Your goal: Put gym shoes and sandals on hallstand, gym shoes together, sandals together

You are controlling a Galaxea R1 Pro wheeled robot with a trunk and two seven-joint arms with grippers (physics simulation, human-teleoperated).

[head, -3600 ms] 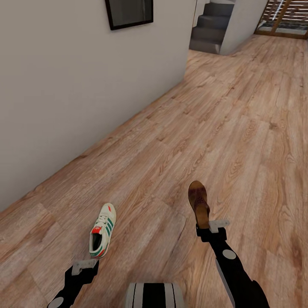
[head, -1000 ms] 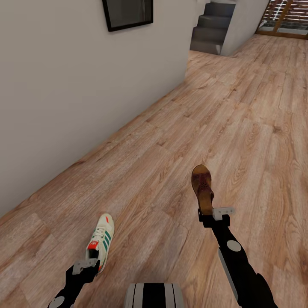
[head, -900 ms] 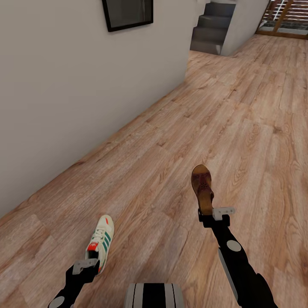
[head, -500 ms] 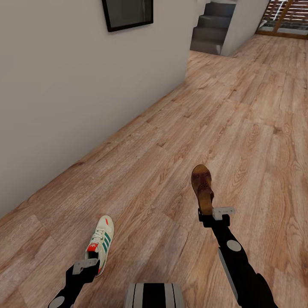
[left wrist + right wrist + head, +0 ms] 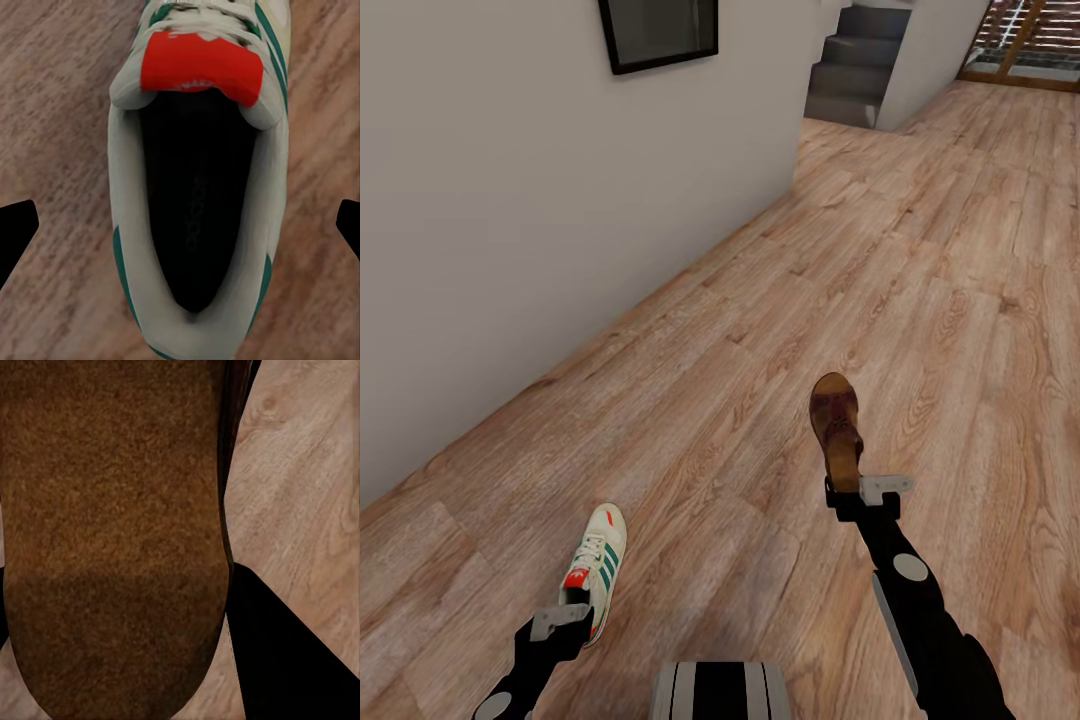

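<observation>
Above the corridor floor (image 5: 920, 250), right pincer (image 5: 847, 490) extended forward, clamped on sandal (image 5: 836, 428); left pincer (image 5: 565, 625) spread wide over gym shoe (image 5: 593, 568).

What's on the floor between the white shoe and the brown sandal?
Nothing: in the head view, only bare wooden floor lies between the gym shoe and the sandal.

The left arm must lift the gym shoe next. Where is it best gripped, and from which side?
Probably from above, across the heel collar of the gym shoe: it lies upright, opening up, between the open left gripper fingers.
</observation>
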